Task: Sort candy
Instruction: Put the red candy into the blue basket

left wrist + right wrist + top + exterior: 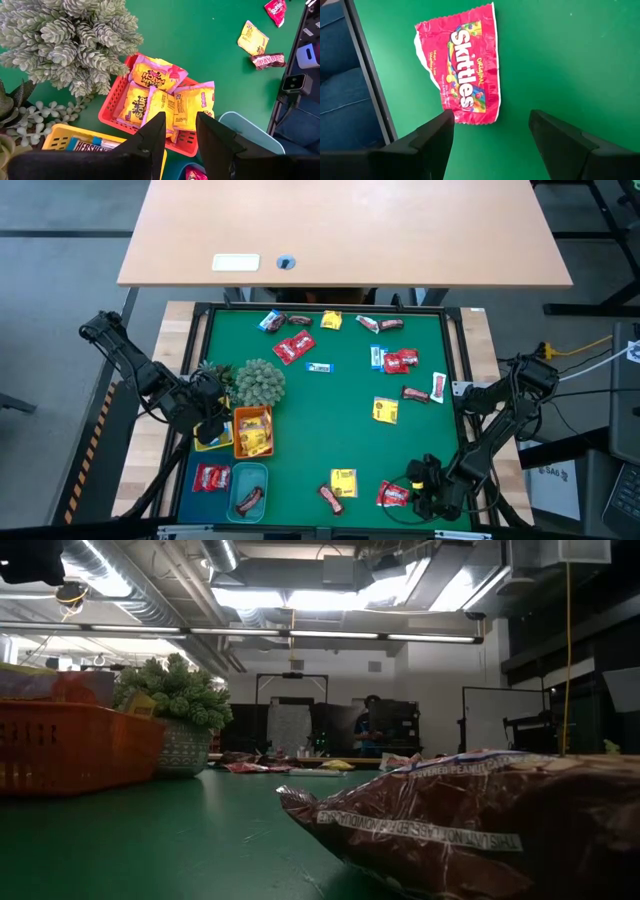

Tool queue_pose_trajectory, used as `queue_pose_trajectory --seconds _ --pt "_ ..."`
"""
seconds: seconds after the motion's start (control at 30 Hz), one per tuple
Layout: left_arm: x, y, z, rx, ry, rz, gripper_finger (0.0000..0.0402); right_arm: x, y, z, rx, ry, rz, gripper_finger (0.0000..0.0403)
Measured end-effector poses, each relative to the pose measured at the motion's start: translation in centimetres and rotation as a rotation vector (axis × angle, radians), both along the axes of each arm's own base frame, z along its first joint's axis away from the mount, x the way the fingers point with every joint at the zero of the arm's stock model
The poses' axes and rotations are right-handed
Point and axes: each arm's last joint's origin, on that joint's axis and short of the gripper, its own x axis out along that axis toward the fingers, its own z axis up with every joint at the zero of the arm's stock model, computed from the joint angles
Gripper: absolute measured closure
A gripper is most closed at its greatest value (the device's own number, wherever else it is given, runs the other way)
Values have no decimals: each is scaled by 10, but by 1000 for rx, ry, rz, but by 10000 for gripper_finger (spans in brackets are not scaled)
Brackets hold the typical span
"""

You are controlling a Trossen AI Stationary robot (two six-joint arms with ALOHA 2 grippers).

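While left gripper [213, 423] hovers over orange plastic mesh tray [252, 432] holding yellow sour-candy packets [165, 97], jaws slightly apart, empty. Right gripper [425, 488] low over green desk [330, 420], jaws wide apart, red Skittles packet [461, 70] flat just ahead.

Left gripper [176, 131] fingers slightly apart; right gripper [492, 127] fingers wide.

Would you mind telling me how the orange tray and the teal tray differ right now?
The orange tray has latticed, straight-sided walls; the teal tray is smooth with rounded corners. The orange tray holds several yellow sour-candy packets, piled together; the teal tray holds a single dark brown bar. The orange tray sits beside the spiky plant; the teal tray sits nearer the table's front edge. Both rest on the green mat on the left arm's side.
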Motion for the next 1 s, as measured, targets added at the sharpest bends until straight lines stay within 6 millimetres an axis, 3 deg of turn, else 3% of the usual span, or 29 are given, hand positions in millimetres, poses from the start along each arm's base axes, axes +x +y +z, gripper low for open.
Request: queue_pose_trajectory --seconds 0.4,1.0 --pt "0 0 0 0 0 0 299 1 1 0 18 -11 -3 152" --pt "2 -1 2 -11 -31 6 299 2 2 -1 29 -8 2 361"
